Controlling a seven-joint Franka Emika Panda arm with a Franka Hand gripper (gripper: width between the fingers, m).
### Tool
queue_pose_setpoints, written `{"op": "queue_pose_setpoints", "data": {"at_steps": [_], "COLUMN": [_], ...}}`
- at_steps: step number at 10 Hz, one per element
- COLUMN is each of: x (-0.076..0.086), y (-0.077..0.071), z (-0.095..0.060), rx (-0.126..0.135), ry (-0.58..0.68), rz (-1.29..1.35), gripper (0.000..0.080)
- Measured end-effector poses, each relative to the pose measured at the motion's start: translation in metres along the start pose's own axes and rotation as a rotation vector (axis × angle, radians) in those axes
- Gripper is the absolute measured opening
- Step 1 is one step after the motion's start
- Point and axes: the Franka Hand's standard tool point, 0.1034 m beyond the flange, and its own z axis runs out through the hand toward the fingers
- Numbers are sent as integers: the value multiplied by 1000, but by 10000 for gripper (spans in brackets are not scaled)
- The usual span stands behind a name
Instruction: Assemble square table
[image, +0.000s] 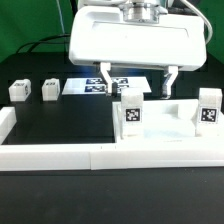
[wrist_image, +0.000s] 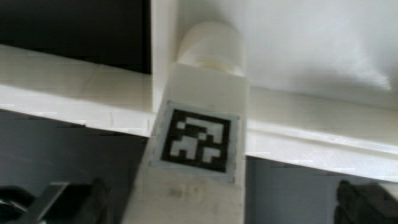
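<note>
The white square tabletop (image: 168, 122) lies rim-up at the exterior view's right. Two white tagged legs stand upright on it, one at its left corner (image: 131, 112) and one at its right corner (image: 209, 108). Two more legs (image: 18, 91) (image: 50, 90) lie loose on the black mat at the left. My gripper (image: 137, 78) hangs open just above and behind the left upright leg. In the wrist view that leg (wrist_image: 199, 135) fills the middle, between my dark fingers (wrist_image: 45, 200), and neither finger touches it. The tabletop's rim (wrist_image: 71, 85) runs across behind it.
The marker board (image: 98, 86) lies flat behind the gripper. A long low white border wall (image: 70, 156) runs along the front and up the left side (image: 5, 122). Black mat lies between the loose legs and the tabletop.
</note>
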Motion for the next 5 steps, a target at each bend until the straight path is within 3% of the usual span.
{"op": "queue_pose_setpoints", "data": {"at_steps": [4, 5], "x": [-1, 0], "y": [1, 18], "z": [0, -2], "rx": [0, 18], "ry": [-7, -110], "rz": [1, 40], "gripper": [648, 648]}}
